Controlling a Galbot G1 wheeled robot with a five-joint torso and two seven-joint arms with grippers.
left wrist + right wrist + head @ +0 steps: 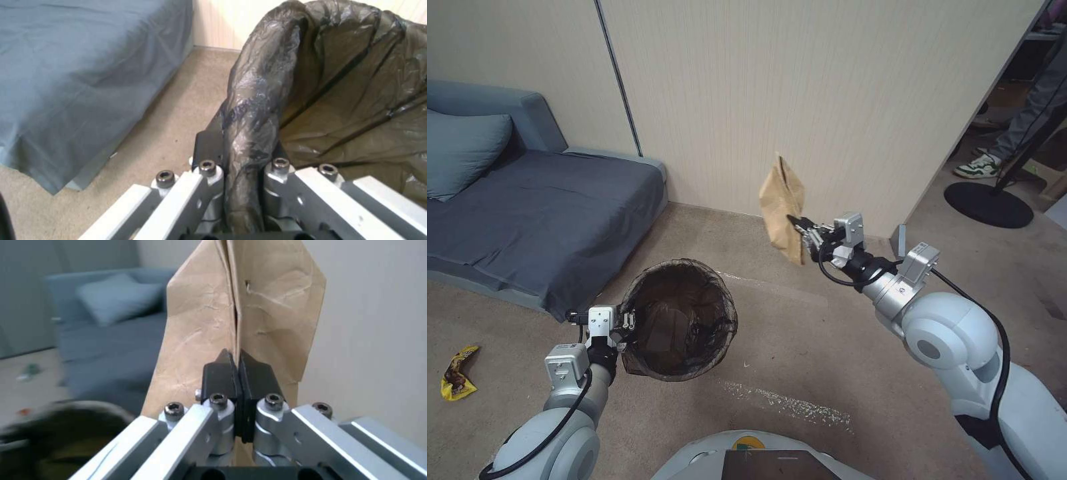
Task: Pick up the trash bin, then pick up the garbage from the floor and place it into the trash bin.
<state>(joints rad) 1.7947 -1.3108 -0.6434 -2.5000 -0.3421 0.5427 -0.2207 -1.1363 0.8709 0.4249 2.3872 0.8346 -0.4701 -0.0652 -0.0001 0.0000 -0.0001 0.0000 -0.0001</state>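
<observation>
Trash bin hangs off the floor in our left gripper, whose jaws are clamped on the left side of its rim, pinching the dark bag liner folded over it; in the left wrist view we see the liner bunched between the two fingers. The bin's mouth tips toward our head camera. Our right gripper is raised to the right of the bin and higher, near the pale wall, with its jaws shut tight on a brown paper bag. This piece of garbage stands roughly upright from the grip, with a crease down its middle in the right wrist view. A yellow snack wrapper lies on the carpet at far left, in front of the grey-blue sofa.
</observation>
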